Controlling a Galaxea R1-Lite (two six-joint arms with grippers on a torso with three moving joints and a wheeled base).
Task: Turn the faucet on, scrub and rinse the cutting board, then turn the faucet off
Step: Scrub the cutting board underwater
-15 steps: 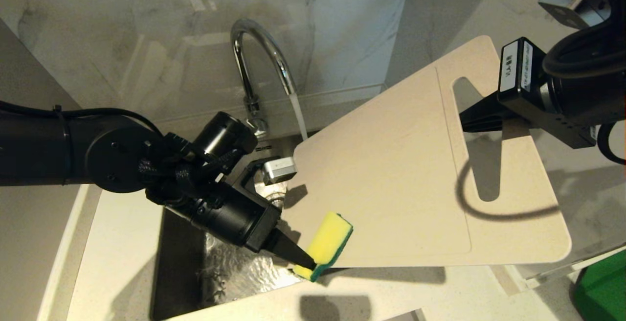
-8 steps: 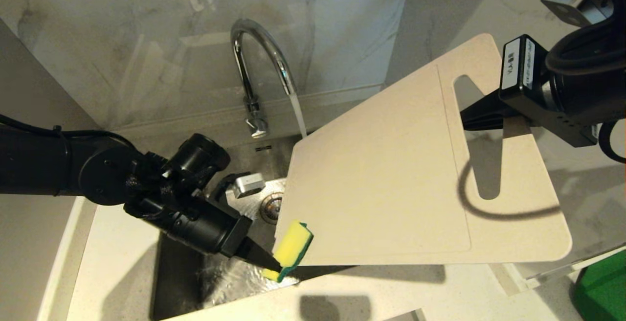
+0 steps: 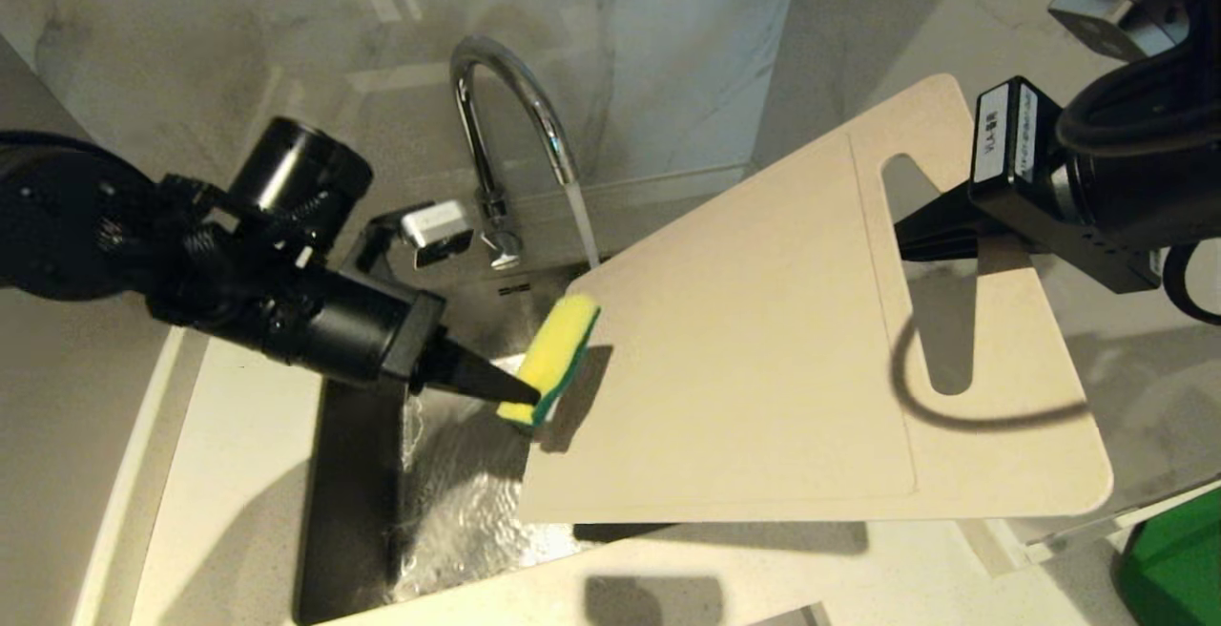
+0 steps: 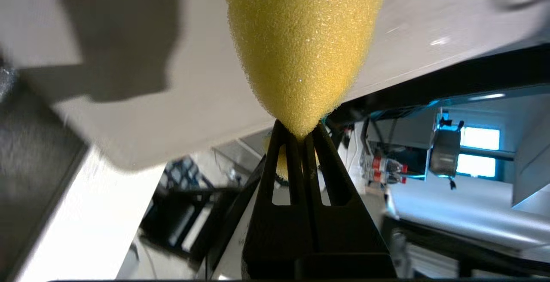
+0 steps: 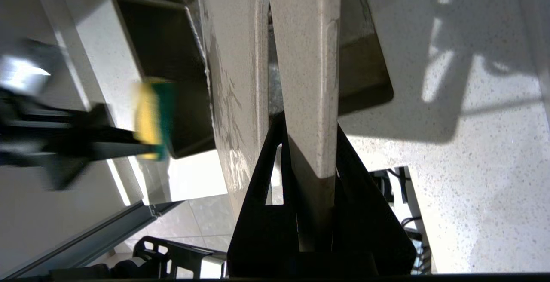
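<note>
Over the sink: the cutting board (image 3: 763, 349) is held up in the air, tilted, with its low end above the sink (image 3: 353, 502).
Right gripper (image 3: 906, 230): its jaws are closed on the cutting board's edge, at the end with the long slot handle (image 3: 930, 273). In the right wrist view the board's rim is seen pinched between the two black fingers (image 5: 262, 174).
Left gripper (image 3: 520, 397): its jaws are shut tight on a yellow and green sponge (image 3: 553, 354). The sponge is squeezed thin at the tip.
Sponge: it is held in the air, clear of the board, close to the water.
Faucet (image 3: 506, 111): water (image 3: 582, 225) is running from its spout and is met by the top edge of the board.
Sink: wet ripples are seen on its shiny floor.
Desk (image 3: 238, 473): pale speckled stone is seen around the sink.
Green thing (image 3: 1178, 559): it is seen low at the right corner and cannot be told apart.
</note>
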